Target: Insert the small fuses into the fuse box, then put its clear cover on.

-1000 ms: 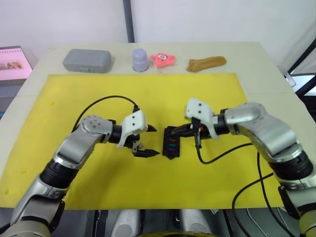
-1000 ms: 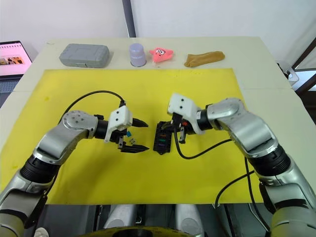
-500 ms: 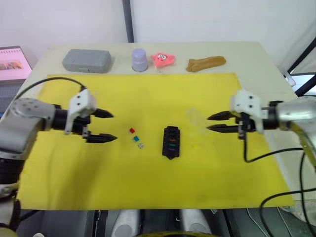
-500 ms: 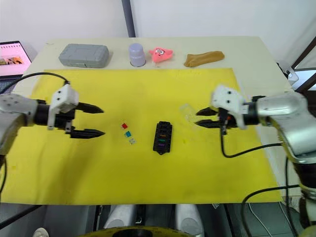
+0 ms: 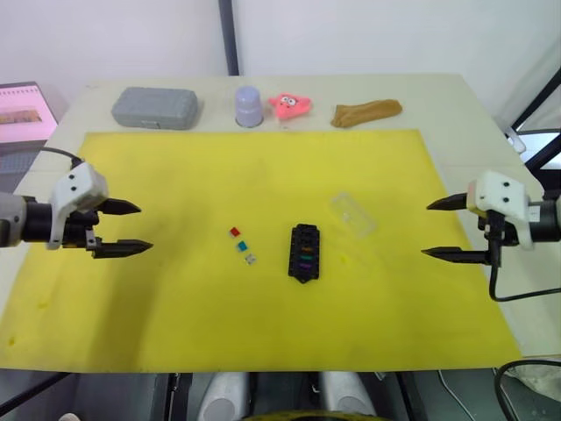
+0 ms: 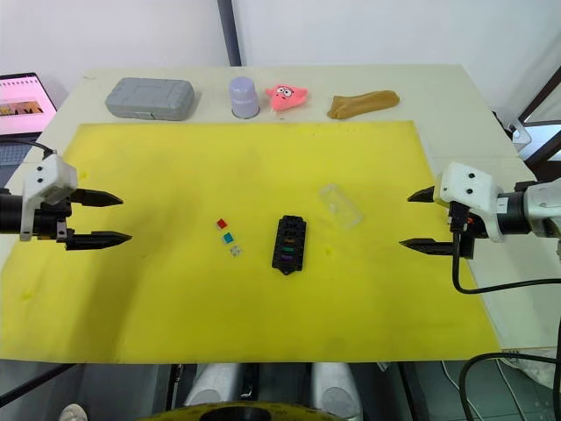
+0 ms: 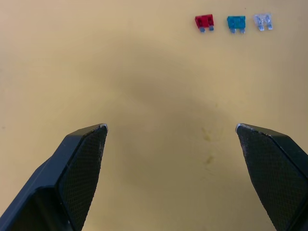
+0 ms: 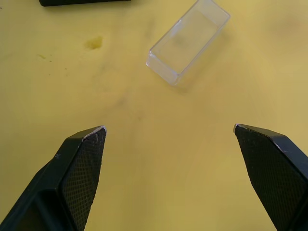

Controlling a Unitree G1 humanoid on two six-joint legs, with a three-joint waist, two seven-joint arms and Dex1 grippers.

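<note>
**Half the fuses seated, three loose, cover waiting**

Pale bench (image 5: 456, 96) against a white wall, spread with a matte yellow mat (image 5: 175, 333) marked by a few faint stains. Along the far edge, off the mat: a grey hard-shell rectangular case (image 5: 154, 107), a small lilac cup turned upside down (image 5: 249, 106), a pink star-shaped soft toy (image 5: 289, 105) and a limp brown cloth piece (image 5: 366, 112).

Near the mat's middle, the small black rectangular plastic fuse box (image 5: 303, 253), lying flat, with spots of colour in its slots — amber, green and purple, as far as can be told — so apparently part-filled. Just beside it toward the left arm, three tiny blade fuses in a short diagonal row, apart from the box and from each other: red (image 7: 204, 21), teal (image 7: 236, 22) and pale translucent grey (image 7: 263, 20), each a glossy plastic body with two short metal legs. To the box's other side and a little farther back, the clear rectangular plastic cover (image 8: 188, 40), thin-walled, lying flat on the mat, visible mostly by its edges and glints.

Left claw (image 5: 123, 228) at the mat's left margin, fingers spread wide, holding nothing; right claw (image 5: 453, 229) at the mat's right margin, likewise spread and empty. Finger pads (image 7: 86, 168) black with a fine cross-hatched grip texture, tapering to points.

Judged progress: roughly halfway on insertion. Left to do: three loose fuses, then the cover.
</note>
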